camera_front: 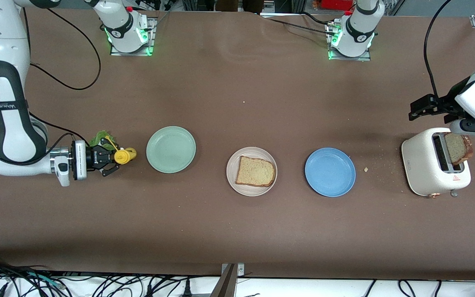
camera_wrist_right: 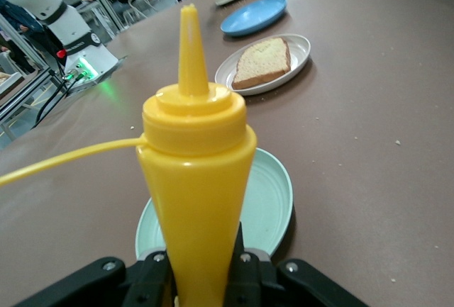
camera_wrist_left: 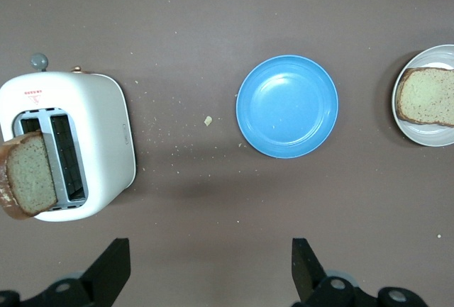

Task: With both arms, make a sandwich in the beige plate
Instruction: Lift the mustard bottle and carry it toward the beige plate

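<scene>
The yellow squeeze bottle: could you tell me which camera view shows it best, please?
The right wrist view: the yellow squeeze bottle fills it, upright between the right gripper's fingers. The front view shows it small from above; the left wrist view misses it.

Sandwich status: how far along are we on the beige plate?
Done: one bread slice lies on the beige plate. In hand: the right gripper has its jaws around a yellow squeeze bottle, beside the mint plate. The left gripper hangs open over the toaster, where the second slice still sits. Left: sauce, the lettuce, and the top slice.
</scene>
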Controlling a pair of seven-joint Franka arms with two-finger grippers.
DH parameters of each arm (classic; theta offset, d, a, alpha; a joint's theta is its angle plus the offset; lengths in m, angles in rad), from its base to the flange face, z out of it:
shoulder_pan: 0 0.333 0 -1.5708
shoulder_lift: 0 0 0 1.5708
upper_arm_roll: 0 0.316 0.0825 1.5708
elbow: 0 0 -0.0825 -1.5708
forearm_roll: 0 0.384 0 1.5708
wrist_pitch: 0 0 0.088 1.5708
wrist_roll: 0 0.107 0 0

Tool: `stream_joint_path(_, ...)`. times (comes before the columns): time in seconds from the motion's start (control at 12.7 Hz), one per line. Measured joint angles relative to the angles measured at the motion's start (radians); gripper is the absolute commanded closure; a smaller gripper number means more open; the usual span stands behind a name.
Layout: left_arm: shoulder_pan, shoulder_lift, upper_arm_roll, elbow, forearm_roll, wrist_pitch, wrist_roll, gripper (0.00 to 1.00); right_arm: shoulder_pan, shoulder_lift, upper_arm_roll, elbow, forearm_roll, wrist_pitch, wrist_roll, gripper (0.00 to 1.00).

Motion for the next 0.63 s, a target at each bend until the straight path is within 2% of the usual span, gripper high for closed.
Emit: stream_joint_path(0.63, -0.011, 0.000, -0.014, 0.005, 0.000, 0.000, -0.001, 0.00, 0.171, -0.114, 0.002, 0.105, -0.280, 0.079, 0.621, 0.76)
